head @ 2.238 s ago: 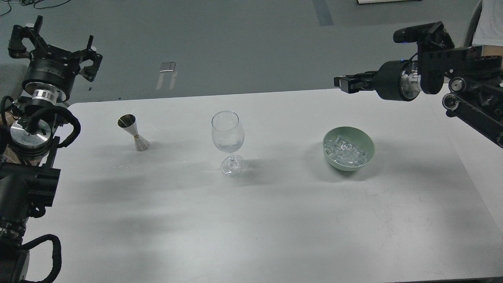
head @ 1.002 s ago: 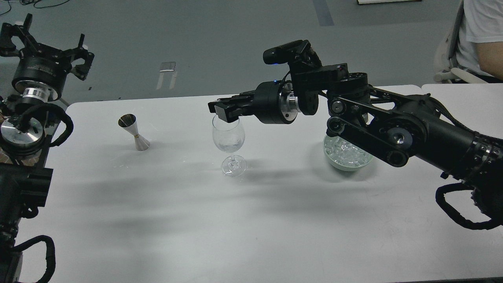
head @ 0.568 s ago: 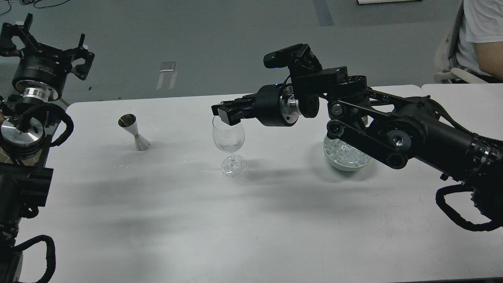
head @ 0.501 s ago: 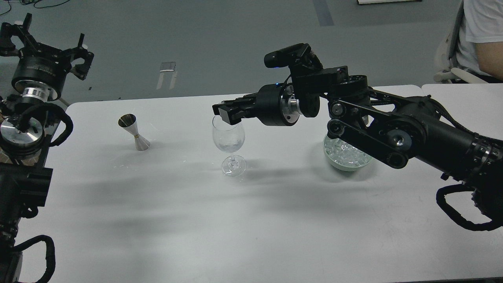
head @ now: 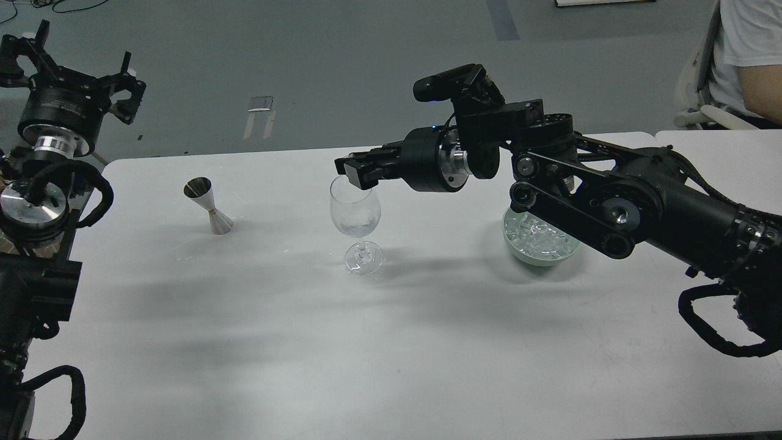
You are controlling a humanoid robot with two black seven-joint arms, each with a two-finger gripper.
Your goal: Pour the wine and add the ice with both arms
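Observation:
A clear wine glass (head: 355,211) stands upright at the table's middle, with a few small pieces of ice (head: 356,230) at the bottom of its bowl. My right gripper (head: 355,173) hovers just over the glass's rim, pointing left. Its dark fingers overlap, so I cannot tell whether they hold anything. Ice (head: 540,238) fills a pale green bowl (head: 515,249), partly hidden behind my right arm. A steel jigger (head: 209,206) stands to the left of the glass. My left gripper (head: 82,49) is open and empty, raised at the far left beyond the table's corner.
The white table (head: 391,342) has its front half bare. A second table (head: 721,143) adjoins at the right. A seated person (head: 748,49) is at the top right behind it. My right arm spans the space above the bowl.
2.2 s ago the right gripper was far right above the table's back edge; it swung left to the glass's rim. In the last second it drifted slightly right. The left arm barely moved.

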